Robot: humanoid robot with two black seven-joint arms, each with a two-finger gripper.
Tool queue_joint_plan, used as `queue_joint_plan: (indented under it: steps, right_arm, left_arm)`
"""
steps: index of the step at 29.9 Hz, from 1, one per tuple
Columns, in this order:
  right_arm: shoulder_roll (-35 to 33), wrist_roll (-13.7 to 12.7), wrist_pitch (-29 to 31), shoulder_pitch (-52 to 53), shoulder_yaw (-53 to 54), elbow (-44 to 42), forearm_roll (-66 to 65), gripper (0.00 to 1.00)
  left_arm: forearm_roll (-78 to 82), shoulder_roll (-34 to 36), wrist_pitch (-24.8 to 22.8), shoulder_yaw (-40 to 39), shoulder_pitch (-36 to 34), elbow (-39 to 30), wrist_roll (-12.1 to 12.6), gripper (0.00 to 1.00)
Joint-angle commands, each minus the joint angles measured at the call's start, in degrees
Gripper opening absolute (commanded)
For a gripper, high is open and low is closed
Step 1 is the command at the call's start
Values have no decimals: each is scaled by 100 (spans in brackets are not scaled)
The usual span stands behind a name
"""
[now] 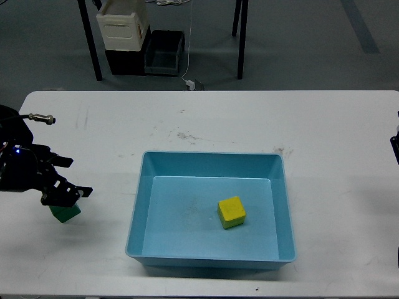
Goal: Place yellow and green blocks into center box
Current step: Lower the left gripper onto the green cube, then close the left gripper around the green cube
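Observation:
A yellow block lies inside the light blue box at the table's centre, right of the box's middle. A green block sits on the white table left of the box, and its top is partly hidden by my left gripper. My left gripper hangs just over the green block with its two fingers spread apart and nothing between them. Only a dark sliver of my right gripper shows at the right edge, too little to tell its state.
The white table spans the whole view. Beyond its far edge, on the floor, stand a cream container, a dark bin and black table legs. A cable end sticks out of my left arm.

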Motion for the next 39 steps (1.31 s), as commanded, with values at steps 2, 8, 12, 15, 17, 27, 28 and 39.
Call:
queue_joint_plan:
  steps: [2,8,12,15,17,27,28,39]
  right_arm:
    - [0,6,-8,-5,-2,0,0,100]
    - [-9,6,-8,-5,16,-9,0,100]
    - [0,6,1,-5,7,-9,0,100]
    - [0,6,1,-14,7,-9,0,100]
    - [0,15,9,-49,16,0,0,100]
    - [0,46,18,-67,7,0,0,100]
    - [0,46,18,-67,16,0,0,100]
    - [0,46,9,-84,16,0,0,100]
  left_arm:
    - [565,-188,0,131,6,336,0,99]
    - [565,-277,0,395,15,610,0,99]
    - [565,-303,0,562,6,837,0,99]
    - [565,-373,0,615,6,1022,0,99]
    - [565,-400,0,615,6,1137,0,99]
    - [565,-619,0,632,41,1392,0,99]
    - [565,-646,0,632,41,1401,0,99]
    - [565,-883,0,694,103,1559,0,93]
